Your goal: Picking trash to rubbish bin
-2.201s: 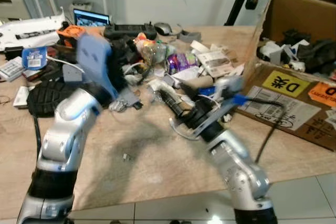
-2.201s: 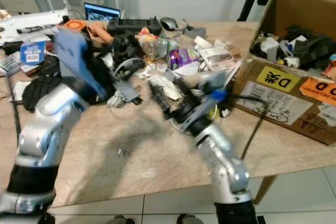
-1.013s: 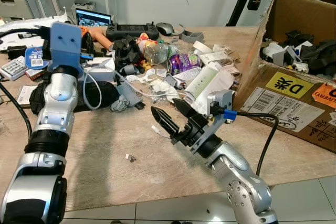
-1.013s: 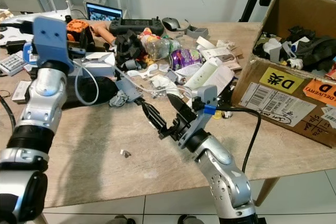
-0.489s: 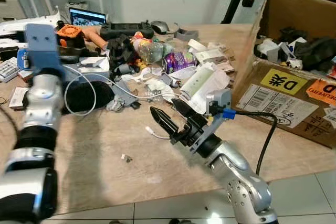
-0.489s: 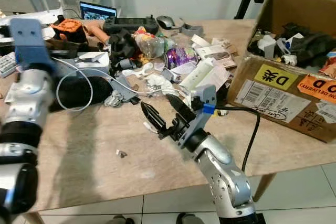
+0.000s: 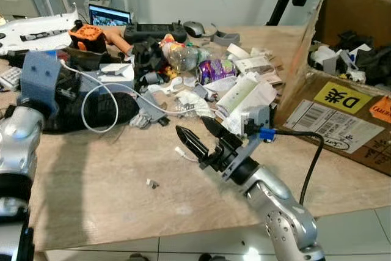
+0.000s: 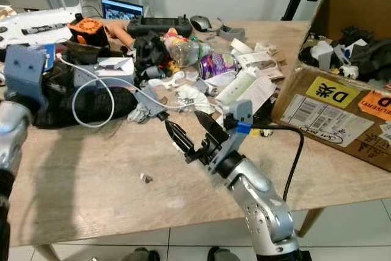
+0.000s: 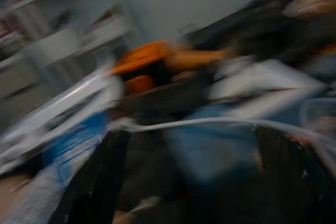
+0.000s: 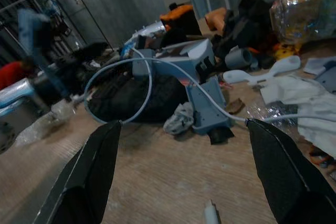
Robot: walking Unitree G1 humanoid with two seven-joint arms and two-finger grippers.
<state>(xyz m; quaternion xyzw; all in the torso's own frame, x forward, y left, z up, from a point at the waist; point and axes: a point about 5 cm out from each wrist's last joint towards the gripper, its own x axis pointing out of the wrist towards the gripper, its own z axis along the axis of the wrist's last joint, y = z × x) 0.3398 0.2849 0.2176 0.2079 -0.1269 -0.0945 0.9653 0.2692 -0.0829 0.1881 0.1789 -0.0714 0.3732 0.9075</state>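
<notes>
Trash point(image 7: 235, 93) litters the table point(image 7: 110, 169); right gripper point(image 7: 203, 136) hovers beside it, fingers wide apart, empty.

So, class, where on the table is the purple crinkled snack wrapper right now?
In the left eye view, the purple crinkled snack wrapper lies mid-table toward the far edge, right of the clear plastic bottle, left of the open cardboard box, beyond the open right tool.

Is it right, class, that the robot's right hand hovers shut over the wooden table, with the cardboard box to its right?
Not quite. The right hand is open, not shut: the left eye view shows its two black fingers spread apart. The rest holds: it hovers over the wooden table, with the cardboard box to its right.
</notes>
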